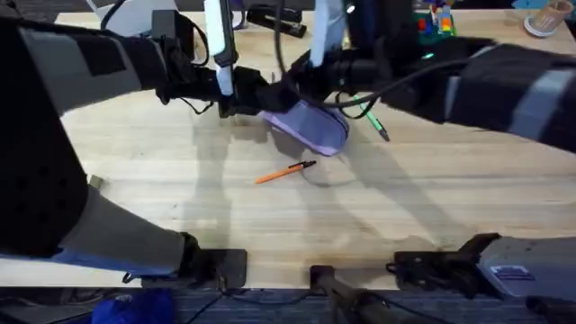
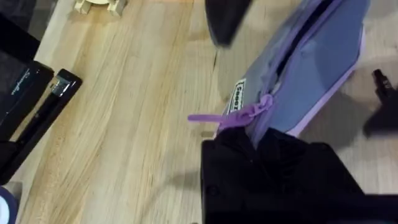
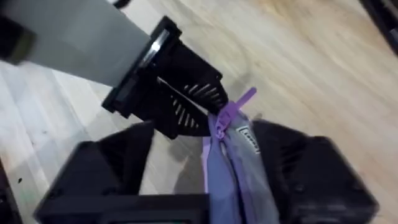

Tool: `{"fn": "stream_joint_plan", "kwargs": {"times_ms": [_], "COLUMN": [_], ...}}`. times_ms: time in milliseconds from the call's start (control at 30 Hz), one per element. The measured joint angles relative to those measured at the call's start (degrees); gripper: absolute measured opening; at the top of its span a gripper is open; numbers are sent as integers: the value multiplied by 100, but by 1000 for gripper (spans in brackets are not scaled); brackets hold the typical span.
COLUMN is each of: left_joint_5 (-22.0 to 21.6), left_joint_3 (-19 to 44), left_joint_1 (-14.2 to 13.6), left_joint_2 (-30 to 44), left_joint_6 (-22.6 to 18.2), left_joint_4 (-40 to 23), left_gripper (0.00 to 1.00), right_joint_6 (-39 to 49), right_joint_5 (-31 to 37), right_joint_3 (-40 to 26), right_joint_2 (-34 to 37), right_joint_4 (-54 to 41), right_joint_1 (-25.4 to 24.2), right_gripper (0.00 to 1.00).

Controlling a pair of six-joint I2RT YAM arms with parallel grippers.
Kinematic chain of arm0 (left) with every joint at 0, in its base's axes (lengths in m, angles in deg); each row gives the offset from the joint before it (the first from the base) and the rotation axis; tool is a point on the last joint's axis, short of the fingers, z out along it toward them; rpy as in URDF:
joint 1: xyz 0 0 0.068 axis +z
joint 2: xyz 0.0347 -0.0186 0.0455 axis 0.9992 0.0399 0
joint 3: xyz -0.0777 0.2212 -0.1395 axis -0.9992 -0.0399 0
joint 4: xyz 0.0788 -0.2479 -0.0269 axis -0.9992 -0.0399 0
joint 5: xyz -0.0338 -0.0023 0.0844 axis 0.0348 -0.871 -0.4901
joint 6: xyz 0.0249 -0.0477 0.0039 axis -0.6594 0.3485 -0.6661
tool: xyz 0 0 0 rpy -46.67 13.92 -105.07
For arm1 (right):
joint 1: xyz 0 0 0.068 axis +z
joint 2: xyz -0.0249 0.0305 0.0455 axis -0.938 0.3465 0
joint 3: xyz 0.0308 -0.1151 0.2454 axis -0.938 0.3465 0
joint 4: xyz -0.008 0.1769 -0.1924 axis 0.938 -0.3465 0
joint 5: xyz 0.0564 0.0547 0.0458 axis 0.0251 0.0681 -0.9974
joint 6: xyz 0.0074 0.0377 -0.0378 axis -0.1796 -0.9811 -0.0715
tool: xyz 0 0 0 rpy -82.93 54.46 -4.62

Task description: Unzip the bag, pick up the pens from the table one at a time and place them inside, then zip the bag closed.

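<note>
The lavender bag point(image 1: 310, 126) hangs slightly above the table point(image 1: 180, 180) at the centre back. My left gripper point(image 1: 250, 101) is shut on its near end, and the purple zipper pull point(image 2: 239, 116) sticks out beside the fingers point(image 2: 280, 168). My right gripper point(image 3: 211, 168) is open and straddles the bag point(image 3: 233, 180) just behind the pull point(image 3: 233, 111), facing the left gripper point(image 3: 180, 99). The orange pen point(image 1: 286, 172) lies on the table in front of the bag. The green pen point(image 1: 371, 117) lies to the bag's right, partly under the right arm.
A black stapler-like tool point(image 2: 31, 106) lies on the table behind the bag. Coloured blocks point(image 1: 436, 20) and a cup point(image 1: 544, 18) stand at the back right. The front half of the table is bare wood.
</note>
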Motion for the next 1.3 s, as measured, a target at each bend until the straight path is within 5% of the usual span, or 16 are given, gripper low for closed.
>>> {"fn": "stream_joint_plan", "kwargs": {"times_ms": [467,900,967,1100,1233,1300], "left_joint_5": [0,0,2,23,32,39], "left_joint_3": [0,0,0,2,2,2], "left_joint_1": [0,0,0,0,0,0], "left_joint_2": [0,0,0,0,0,0], "left_joint_6": [0,0,-7,-1,-7,2], "left_joint_4": [0,0,8,28,39,37], "left_gripper": [42,50,127,614,934,987], "right_joint_6": [0,0,0,0,0,0], "right_joint_5": [-8,-10,-10,-10,-10,-10], "right_joint_3": [-42,-42,-42,-42,-42,-42], "right_joint_2": [-726,-733,-733,-733,-733,-733], "right_joint_4": [-137,-492,-534,-585,-652,-655], "right_joint_1": [-588,-609,-609,-609,-609,-609], "right_gripper": [996,996,996,995,995,995]}}
